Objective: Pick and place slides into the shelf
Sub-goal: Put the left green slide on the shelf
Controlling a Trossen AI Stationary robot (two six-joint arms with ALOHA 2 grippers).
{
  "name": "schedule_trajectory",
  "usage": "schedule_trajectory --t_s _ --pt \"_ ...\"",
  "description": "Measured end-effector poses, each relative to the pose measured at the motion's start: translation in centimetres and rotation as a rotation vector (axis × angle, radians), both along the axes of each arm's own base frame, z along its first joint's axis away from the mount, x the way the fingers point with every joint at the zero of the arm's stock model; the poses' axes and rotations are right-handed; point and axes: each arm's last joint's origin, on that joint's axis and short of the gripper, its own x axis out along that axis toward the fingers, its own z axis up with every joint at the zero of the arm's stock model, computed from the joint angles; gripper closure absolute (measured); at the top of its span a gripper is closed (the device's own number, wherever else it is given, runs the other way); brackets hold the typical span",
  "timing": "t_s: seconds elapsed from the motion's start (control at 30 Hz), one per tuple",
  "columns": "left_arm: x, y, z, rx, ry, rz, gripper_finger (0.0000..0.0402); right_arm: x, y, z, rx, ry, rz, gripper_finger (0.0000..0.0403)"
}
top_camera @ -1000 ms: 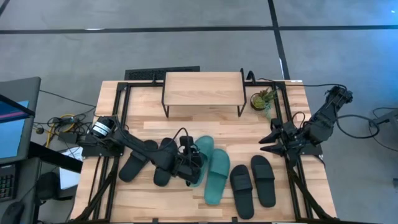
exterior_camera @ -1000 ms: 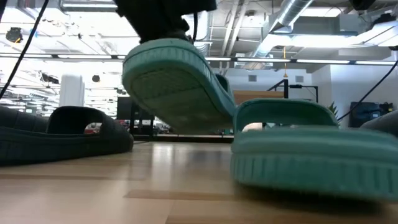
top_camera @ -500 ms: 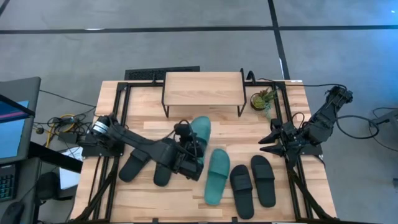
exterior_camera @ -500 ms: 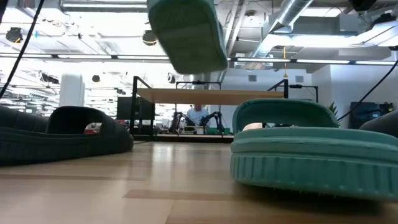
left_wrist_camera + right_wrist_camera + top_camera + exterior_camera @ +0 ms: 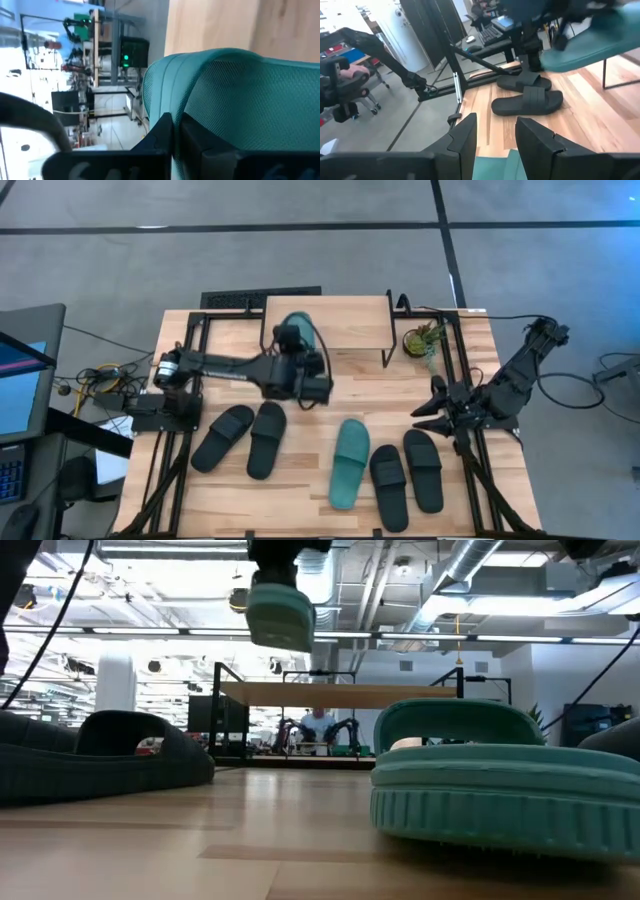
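The left end effector (image 5: 300, 358), pinching one teal slide (image 5: 297, 332), has carried it up from the surface (image 5: 380, 390) toward the shelf (image 5: 345, 320) at 12 o'clock, so placement looks imminent.

A small potted plant (image 5: 424, 339) is seen on the light wooden surface (image 5: 230, 370), right of centre in the upper half of the high view. A black keyboard-like slab (image 5: 232, 299) lies at the surface's upper edge. At the left edge of that frame a dark monitor (image 5: 20, 370) is partly shown, with loose cables (image 5: 100, 377) beside it on the grey floor (image 5: 300, 250). In the low view, ceiling ducts (image 5: 470, 570) are visible at upper right.
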Motion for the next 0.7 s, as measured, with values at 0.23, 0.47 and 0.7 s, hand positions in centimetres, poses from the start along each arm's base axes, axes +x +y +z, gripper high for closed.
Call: schedule_trajectory --t_s 0.23,0.47,0.7 --pt "1.9 4.4 0.1 -0.096 0.025 -0.067 0.0401 0.8 0.8 -0.4 0.011 0.022 -0.005 0.0281" --pt "2.9 8.4 0.8 -0.1 0.007 -0.132 0.0401 1.2 1.2 -0.4 0.016 0.01 -0.009 0.0281" --pt "2.5 11.9 1.0 -0.106 0.019 -0.117 0.0401 1.7 1.5 0.1 0.03 -0.044 -0.045 0.0281"
